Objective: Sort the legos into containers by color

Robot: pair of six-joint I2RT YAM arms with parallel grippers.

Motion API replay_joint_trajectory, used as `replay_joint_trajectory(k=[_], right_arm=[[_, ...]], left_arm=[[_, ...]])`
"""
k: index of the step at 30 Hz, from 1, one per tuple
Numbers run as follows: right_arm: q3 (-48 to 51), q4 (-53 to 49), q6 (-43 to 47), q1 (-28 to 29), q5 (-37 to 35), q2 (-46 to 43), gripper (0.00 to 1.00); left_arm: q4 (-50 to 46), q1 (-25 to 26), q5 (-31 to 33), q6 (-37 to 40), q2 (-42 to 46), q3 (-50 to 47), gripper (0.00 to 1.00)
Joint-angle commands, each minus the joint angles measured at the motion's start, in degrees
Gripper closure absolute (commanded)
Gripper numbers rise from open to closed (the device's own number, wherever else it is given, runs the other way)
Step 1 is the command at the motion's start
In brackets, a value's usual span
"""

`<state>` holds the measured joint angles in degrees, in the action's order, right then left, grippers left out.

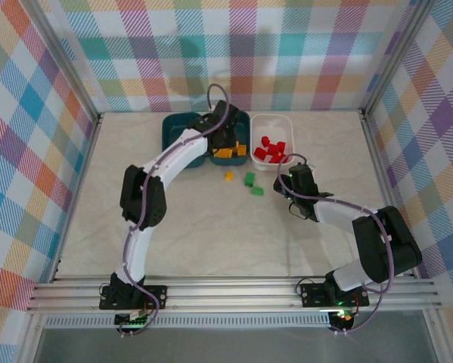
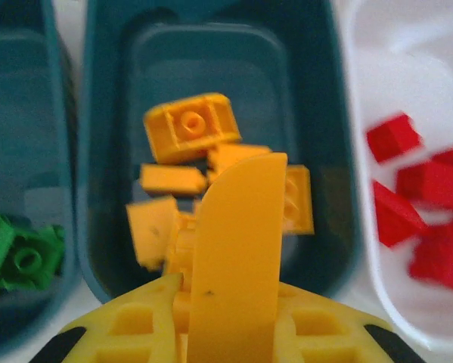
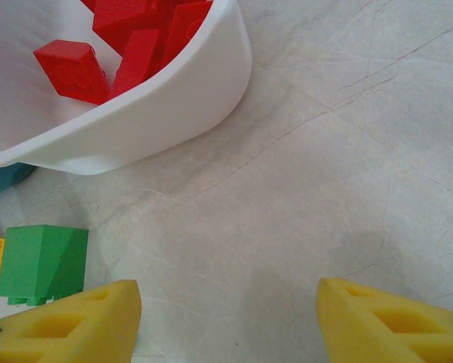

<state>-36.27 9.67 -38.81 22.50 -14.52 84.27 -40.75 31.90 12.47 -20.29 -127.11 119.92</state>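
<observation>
Nearly done, I judge. White tub (image 1: 272,121) holds red, middle teal tub (image 2: 317,91) yellow-orange, left teal tub (image 1: 169,136) green.

Left gripper (image 1: 226,136) hovers over the middle teal tub; cannot tell its grip.

Right gripper (image 3: 226,295) released, empty.

Unsorted on the table: two green bricks (image 1: 249,179), the nearer at the right gripper's 9 o'clock, and one orange brick (image 1: 228,176).

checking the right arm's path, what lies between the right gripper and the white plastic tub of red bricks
Bare tabletop, shown in the right wrist view, separates the right gripper from the white plastic tub.
</observation>
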Motion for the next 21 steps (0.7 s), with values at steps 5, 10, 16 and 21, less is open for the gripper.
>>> replay_joint_trajectory(k=[5,10,16,21], right_arm=[[0.54,1.57,-0.84,0.27,-0.24,-0.8,0.37],[0.07,1.49,-0.61,0.26,0.06,-0.18,0.37],[-0.03,1.42,-0.64,0.26,0.53,0.02,0.37],[-0.12,1.41,-0.84,0.26,1.05,0.21,0.37]], left_arm=[[-11.78,-1.22,-5.95,0.31,-14.1,19.25,0.82],[-8.97,-1.23,-8.01,0.61,-13.9,19.03,0.49],[-2.82,0.18,-8.94,1.54,-3.67,7.78,0.26],[5.47,3.07,-4.74,2.25,8.87,-13.01,0.24]])
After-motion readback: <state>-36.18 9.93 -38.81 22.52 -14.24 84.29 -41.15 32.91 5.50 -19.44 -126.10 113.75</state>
